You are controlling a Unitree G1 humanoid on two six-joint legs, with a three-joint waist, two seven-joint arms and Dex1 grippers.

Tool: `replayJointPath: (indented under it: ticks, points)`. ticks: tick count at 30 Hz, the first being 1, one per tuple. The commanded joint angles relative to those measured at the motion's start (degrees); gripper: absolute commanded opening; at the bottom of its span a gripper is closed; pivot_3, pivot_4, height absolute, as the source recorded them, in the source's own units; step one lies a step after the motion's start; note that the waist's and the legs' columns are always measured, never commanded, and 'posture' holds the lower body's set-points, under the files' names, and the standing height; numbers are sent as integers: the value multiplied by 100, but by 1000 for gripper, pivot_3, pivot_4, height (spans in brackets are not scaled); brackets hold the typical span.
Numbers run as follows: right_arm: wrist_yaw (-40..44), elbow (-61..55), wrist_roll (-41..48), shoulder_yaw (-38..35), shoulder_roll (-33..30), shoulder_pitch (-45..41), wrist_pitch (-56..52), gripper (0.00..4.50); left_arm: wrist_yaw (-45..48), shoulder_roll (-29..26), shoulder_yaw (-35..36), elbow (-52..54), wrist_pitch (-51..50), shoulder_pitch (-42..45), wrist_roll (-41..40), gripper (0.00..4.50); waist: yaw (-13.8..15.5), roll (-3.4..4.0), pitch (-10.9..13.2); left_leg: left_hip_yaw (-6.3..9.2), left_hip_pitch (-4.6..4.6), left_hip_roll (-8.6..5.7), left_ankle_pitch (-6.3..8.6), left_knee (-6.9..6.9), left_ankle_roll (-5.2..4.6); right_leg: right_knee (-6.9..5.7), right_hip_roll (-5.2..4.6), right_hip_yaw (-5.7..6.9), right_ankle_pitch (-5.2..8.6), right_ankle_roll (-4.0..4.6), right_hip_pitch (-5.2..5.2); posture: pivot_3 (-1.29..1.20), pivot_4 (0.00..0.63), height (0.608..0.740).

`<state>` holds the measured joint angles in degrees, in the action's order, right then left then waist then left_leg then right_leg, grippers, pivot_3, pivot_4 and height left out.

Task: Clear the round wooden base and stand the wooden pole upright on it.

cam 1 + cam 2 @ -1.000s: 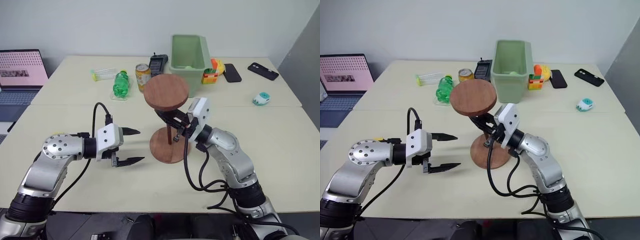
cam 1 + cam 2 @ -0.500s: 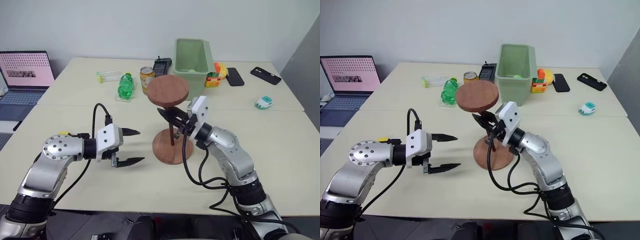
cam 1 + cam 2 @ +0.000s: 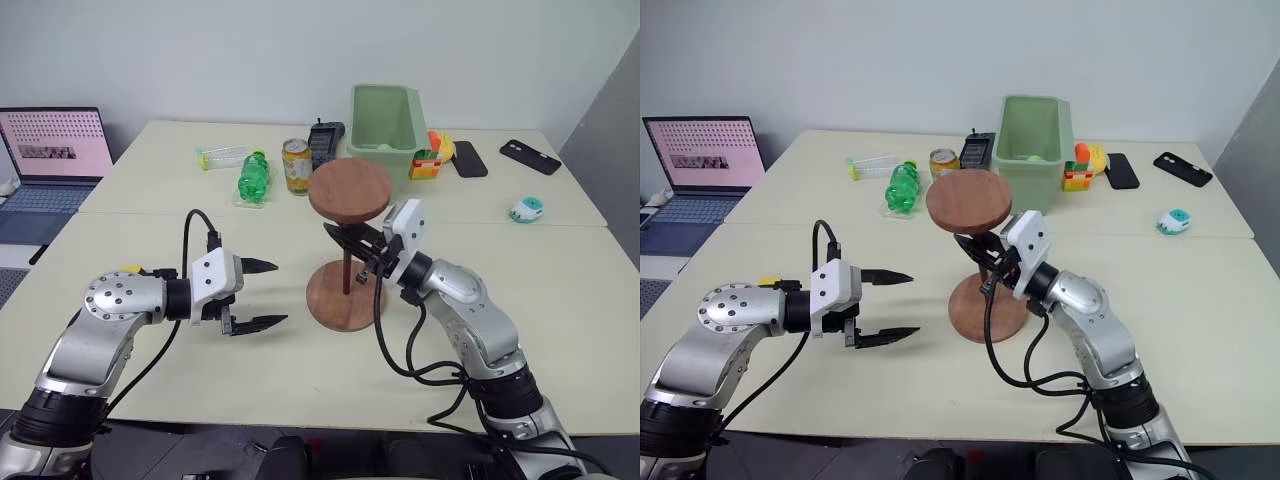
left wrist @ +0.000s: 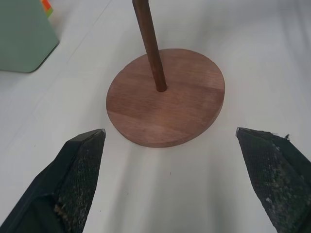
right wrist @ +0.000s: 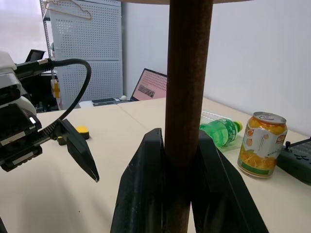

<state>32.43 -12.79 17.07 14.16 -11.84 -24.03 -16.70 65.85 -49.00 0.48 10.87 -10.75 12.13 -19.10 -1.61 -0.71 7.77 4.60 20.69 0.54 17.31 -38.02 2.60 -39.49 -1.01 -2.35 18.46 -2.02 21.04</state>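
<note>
The round wooden base (image 3: 345, 297) lies flat on the cream table, with nothing else on it. The wooden pole (image 3: 347, 262) stands close to upright, its lower end meeting the base's centre (image 4: 160, 89) and its fixed disc (image 3: 349, 190) on top. My right gripper (image 3: 353, 246) is shut on the pole's upper part; in the right wrist view both fingers (image 5: 146, 187) press against the pole (image 5: 187, 97). My left gripper (image 3: 281, 292) hovers open, to the left of the base and apart from it, pointing at it.
At the back of the table stand a green bin (image 3: 384, 115), an orange can (image 3: 295, 165), a green bottle (image 3: 251, 174), a black remote (image 3: 325, 140), toy blocks (image 3: 424, 156) and two phones (image 3: 466, 158). A laptop (image 3: 55, 140) sits far left.
The whole picture has shifted, so the camera moved. The pole's top disc looks more level than before. Both grippers keep their state and place.
</note>
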Motion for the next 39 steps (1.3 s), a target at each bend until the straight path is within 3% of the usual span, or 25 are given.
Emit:
replayJointPath:
  ticks: [1,2,4,9,15,22,26,32,39]
  points:
    - [52,449,-212,239,-247,348,-685,270,20,-2,109,74,76,61,-61,4500,0,1,1,0,0,0,0,0,0,1,0,0,0,0,0,0,150,740]
    - [45,413,-192,232,-240,358,-708,270,20,-4,110,79,76,60,-61,4500,0,3,2,0,0,0,0,1,0,1,0,0,0,0,0,0,150,740]
    - [56,263,-145,226,-225,368,-707,971,29,-13,115,95,78,60,-65,4500,-1,4,3,-1,0,0,0,3,0,4,0,-1,0,0,0,0,150,740]
    - [140,-1,-59,225,-242,399,-772,1894,46,-24,116,125,78,62,-76,4500,-28,23,124,-12,37,-4,0,3,0,0,-1,-9,0,1,40,0,150,740]
    - [348,-97,-71,236,-333,477,-691,3580,-27,43,120,184,34,131,-118,4500,-118,21,126,-2,112,17,-1,4,2,-13,-4,-4,-1,1,125,0,150,740]
    - [477,44,-271,-51,-768,370,-520,3580,-213,23,233,246,-252,378,-188,4500,-113,15,131,-7,111,6,-1,-4,2,-16,-5,-3,-1,1,120,0,150,740]
    - [788,-144,-193,-496,-1453,536,-465,3580,-451,-298,141,333,-692,461,181,4500,-79,9,144,-9,113,1,-1,-6,2,-14,-4,-3,-1,0,119,0,150,740]
    - [1725,-1122,649,-2024,-2915,1601,-618,3580,-253,-731,606,25,-707,219,75,4500,-14,19,157,-8,122,4,0,3,0,7,-4,0,0,0,120,0,150,740]
    - [2153,-1668,1236,-3513,-3671,2759,-878,3580,-221,-887,986,-527,-535,196,113,4500,-11,16,164,-7,114,7,0,-2,0,-5,-4,0,-1,1,111,0,150,740]
